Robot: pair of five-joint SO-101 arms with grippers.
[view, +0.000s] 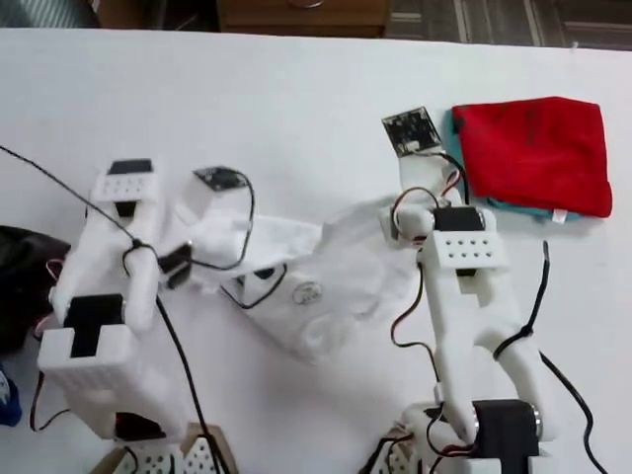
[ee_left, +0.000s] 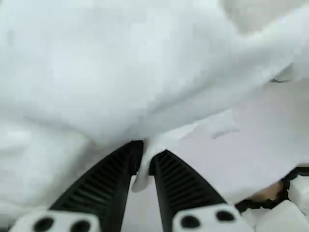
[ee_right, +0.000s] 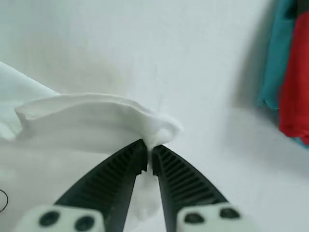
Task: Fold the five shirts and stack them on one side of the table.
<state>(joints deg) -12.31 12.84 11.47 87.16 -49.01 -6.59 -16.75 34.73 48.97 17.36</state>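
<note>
A crumpled white shirt point(view: 326, 281) lies in the middle of the table between the two arms. My left gripper point(ee_left: 146, 162) is shut on a fold of the white shirt point(ee_left: 120, 92) at its left side. On the shirt's upper right edge, my right gripper point(ee_right: 148, 157) is shut on a pinched ridge of the white cloth point(ee_right: 96, 121). A folded red shirt point(view: 538, 153) rests on a folded teal shirt point(view: 513, 204) at the table's far right, and the right wrist view catches the red shirt point(ee_right: 292, 87) over the teal shirt point(ee_right: 276, 63) at its edge.
The white table point(view: 247, 99) is bare at the back. A dark cloth heap point(view: 20, 281) sits at the left edge, with a blue item point(view: 6, 395) below it. Cables run across the table around both arm bases.
</note>
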